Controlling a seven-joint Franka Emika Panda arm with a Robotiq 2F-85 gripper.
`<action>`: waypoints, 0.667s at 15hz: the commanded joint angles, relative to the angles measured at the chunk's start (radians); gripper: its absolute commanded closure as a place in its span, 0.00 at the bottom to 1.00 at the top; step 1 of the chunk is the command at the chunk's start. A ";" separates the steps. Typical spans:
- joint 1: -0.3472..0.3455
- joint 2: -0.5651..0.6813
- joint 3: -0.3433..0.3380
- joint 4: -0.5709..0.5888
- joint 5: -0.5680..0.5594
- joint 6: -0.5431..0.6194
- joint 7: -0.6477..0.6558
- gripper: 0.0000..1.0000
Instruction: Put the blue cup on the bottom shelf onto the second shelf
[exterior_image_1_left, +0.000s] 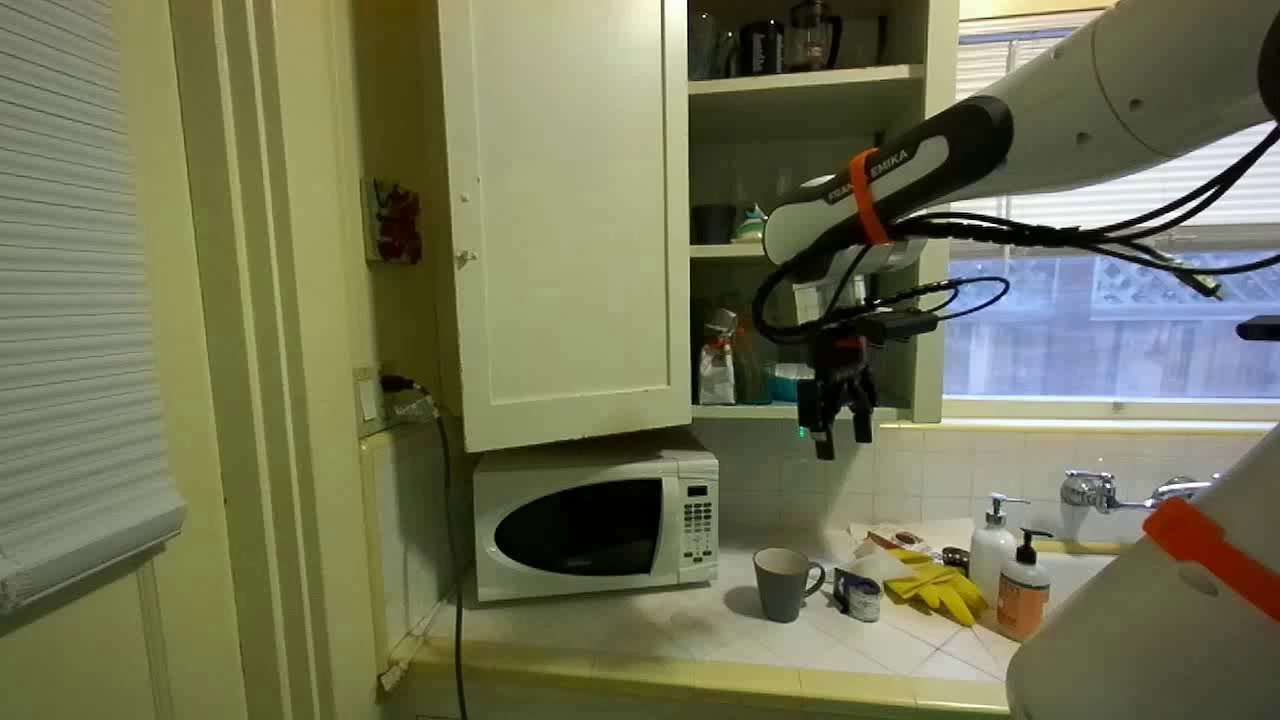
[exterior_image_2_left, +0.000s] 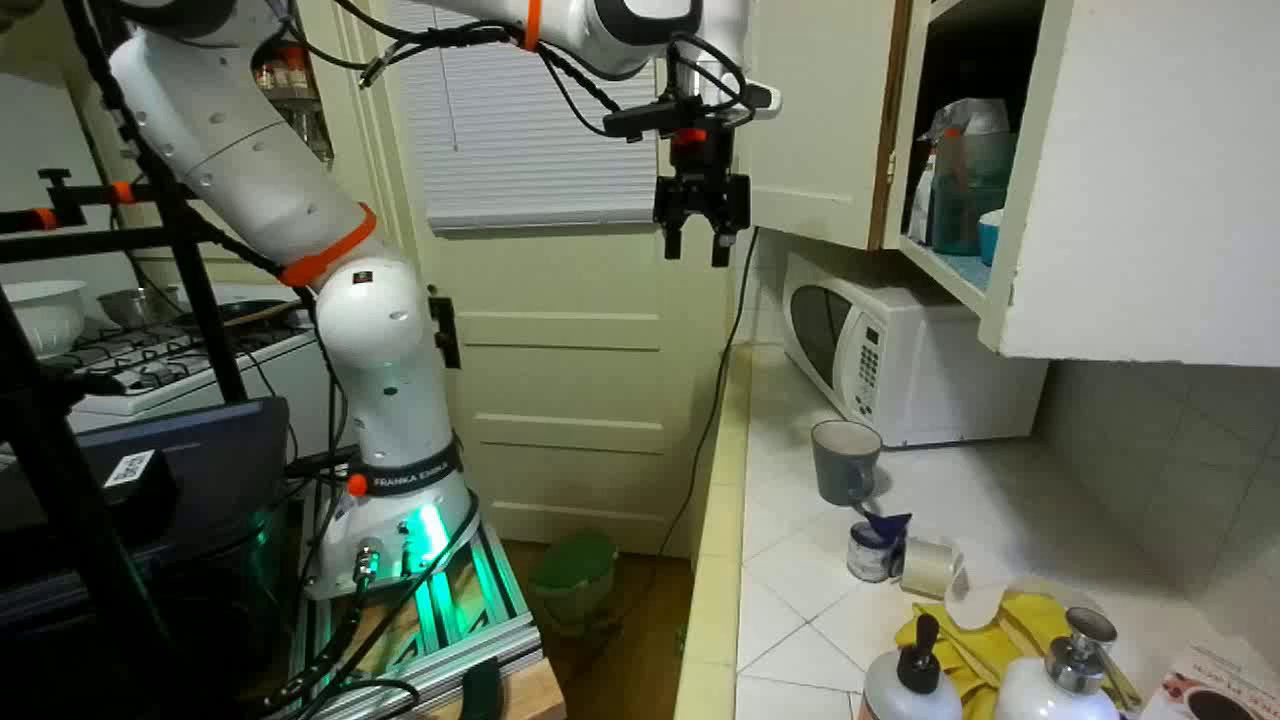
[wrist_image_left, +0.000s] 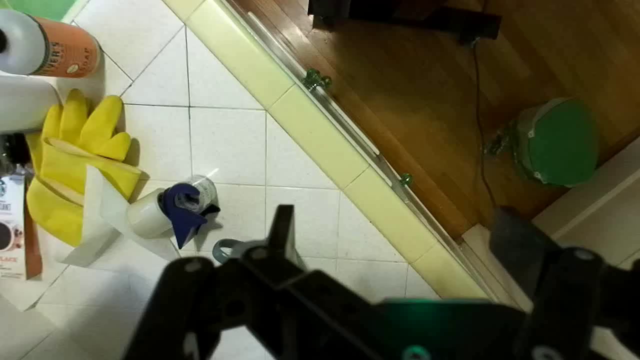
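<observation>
Flanking counter (wrist_image_left: 227, 145) — floor (wrist_image_left: 415, 110), seemingly wooden

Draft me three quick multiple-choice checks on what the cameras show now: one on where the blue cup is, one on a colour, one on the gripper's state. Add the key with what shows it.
1. Where is the blue cup?
A) On the second shelf
B) On the bottom shelf
C) On top of the microwave

2. What colour are the rubber gloves?
A) Yellow
B) Pink
C) Black

3. What state is the gripper in?
A) Shut on the blue cup
B) Shut on nothing
C) Open

Key:
1 B, because an exterior view shows it resting there, partly hidden behind the gripper.
2 A, because the wrist view shows them plainly in that colour.
3 C, because in both exterior views its jaws stand apart with nothing between them.
</observation>
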 joint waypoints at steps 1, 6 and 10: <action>0.002 0.000 -0.001 0.002 0.000 -0.003 0.001 0.00; -0.009 0.003 -0.003 0.011 -0.010 0.003 0.017 0.00; -0.069 0.032 0.001 0.046 -0.083 0.145 0.163 0.00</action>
